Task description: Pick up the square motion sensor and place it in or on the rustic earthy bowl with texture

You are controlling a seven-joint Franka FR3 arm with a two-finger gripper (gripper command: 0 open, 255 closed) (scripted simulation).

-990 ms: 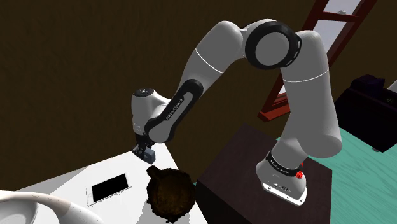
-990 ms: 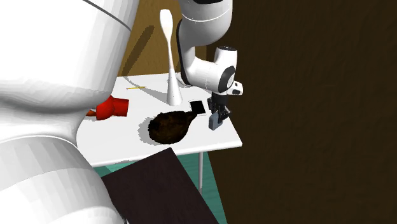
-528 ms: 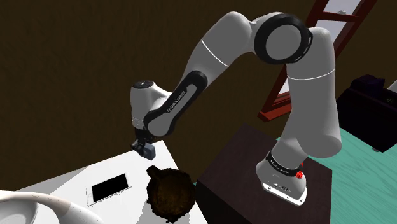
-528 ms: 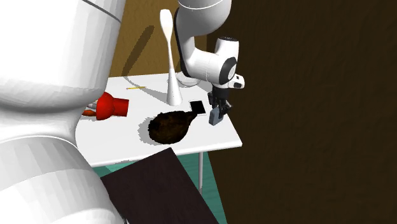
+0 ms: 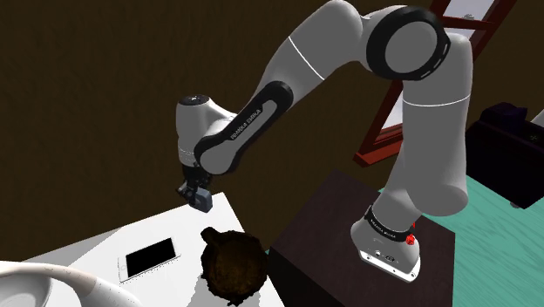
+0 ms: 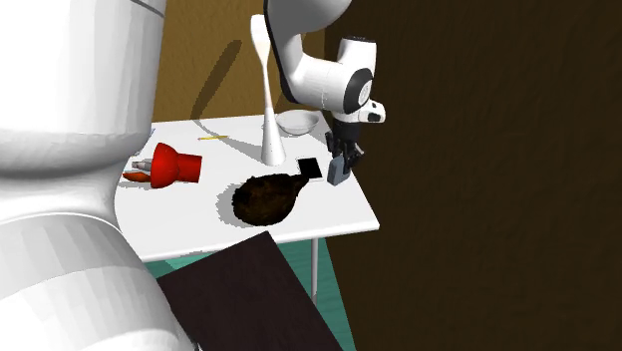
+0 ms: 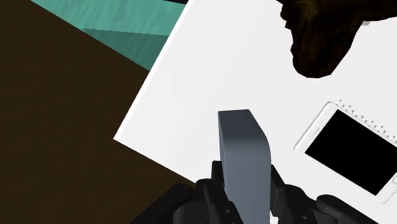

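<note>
The motion sensor (image 7: pixel 243 156) was a plain slate grey and the gripper (image 7: pixel 245 191) black. The bowl (image 5: pixel 234 267) was a mottled dark brown with blackish patches, the table (image 7: pixel 216 70) white. The phone (image 7: pixel 348 150) had a white frame and a black screen. The floor (image 7: pixel 121 28) was teal, the stand (image 5: pixel 331 218) dark brown, and a cone-shaped object (image 6: pixel 171 166) red

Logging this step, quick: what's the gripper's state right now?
Gripper: shut on the grey motion sensor, held above the white table.
</note>
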